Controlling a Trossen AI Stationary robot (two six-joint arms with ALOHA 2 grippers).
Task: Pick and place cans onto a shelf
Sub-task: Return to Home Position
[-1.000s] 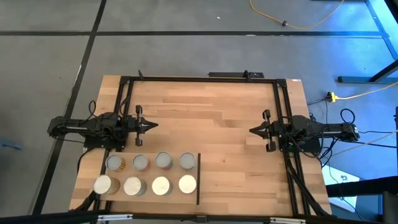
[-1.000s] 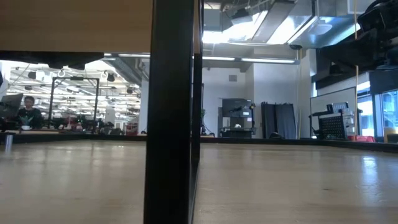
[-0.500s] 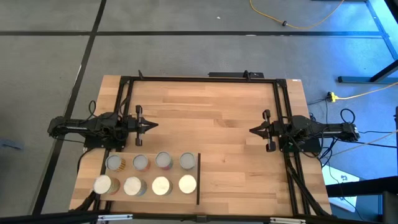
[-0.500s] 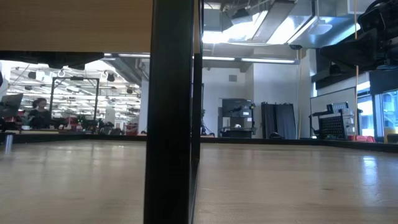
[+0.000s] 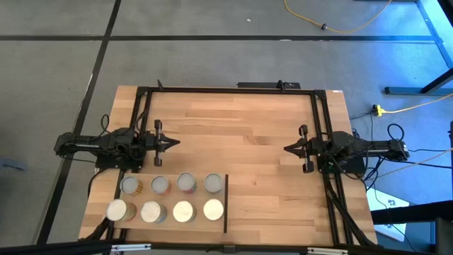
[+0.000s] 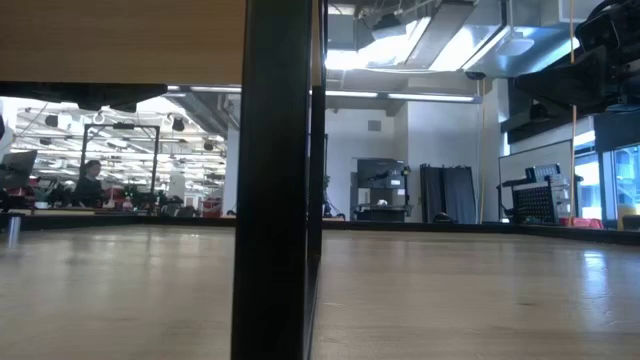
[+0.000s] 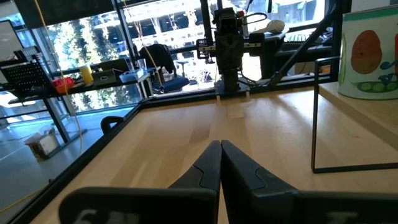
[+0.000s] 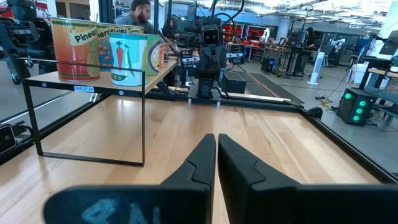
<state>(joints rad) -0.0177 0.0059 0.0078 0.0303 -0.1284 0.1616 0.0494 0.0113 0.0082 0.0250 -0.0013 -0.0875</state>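
Observation:
Several cans [image 5: 183, 211] stand upright in two rows on the shelf [image 5: 199, 196], a light-wood panel at the table's near left with a black bar [image 5: 226, 203] along its right edge. In the right wrist view the cans [image 8: 127, 57] stand on the raised shelf [image 8: 87, 88], which rests on thin black legs. The left wrist view shows one can [image 7: 370, 53] with a green and white label. My left gripper [image 5: 175, 142] waits shut at the table's left side, pointing level at the middle. My right gripper [image 5: 287, 148] waits shut at the right side, facing it.
A black frame [image 5: 226, 90] runs round the tabletop's far and side edges. Bare wood [image 5: 233, 138] lies between the two grippers. In the low view a black post [image 6: 275, 180] of the shelf stands close up. A person [image 6: 90, 180] is in the room far behind.
Both arms have kept still. In the low view, a person far behind the table has walked toward the picture's right.

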